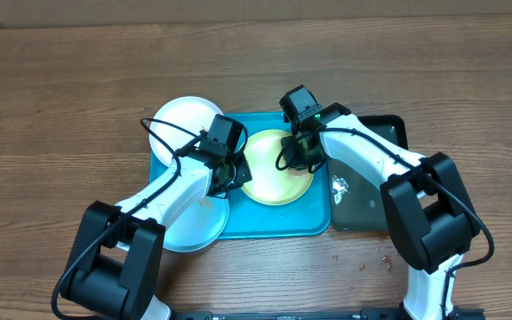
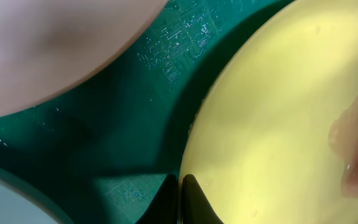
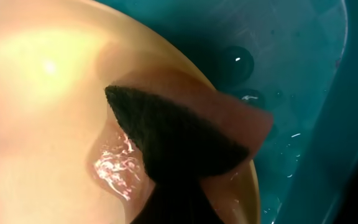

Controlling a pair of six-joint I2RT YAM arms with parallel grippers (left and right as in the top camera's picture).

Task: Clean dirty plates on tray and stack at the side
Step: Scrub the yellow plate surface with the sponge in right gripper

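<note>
- Closest to the right wrist lens: sponge (image 3: 185, 134), dark scouring face showing, clamped in the right hand (image 1: 302, 151) and pressed onto the yellow-green plate (image 1: 269, 178) near its rim.
- Across the overhead view: wooden bench (image 1: 60, 71).
- Mid-bench: turquoise tray (image 1: 265, 222), wet, carrying the yellow-green plate on its right half; black tray (image 1: 372, 200) touching its right side.
- At the tray's left: white plate (image 1: 185, 120) over the far corner, light blue plate (image 1: 194, 227) over the near edge.
- Fingers (image 2: 196, 200) of the left hand (image 2: 179, 202) almost together, seemingly pinched on the yellow-green plate's left rim, steadying it.
- Looks like mid-scrub on this plate; calls next for wiping the remaining face, then lifting it aside to stack.
- No brand, label or writing readable.
</note>
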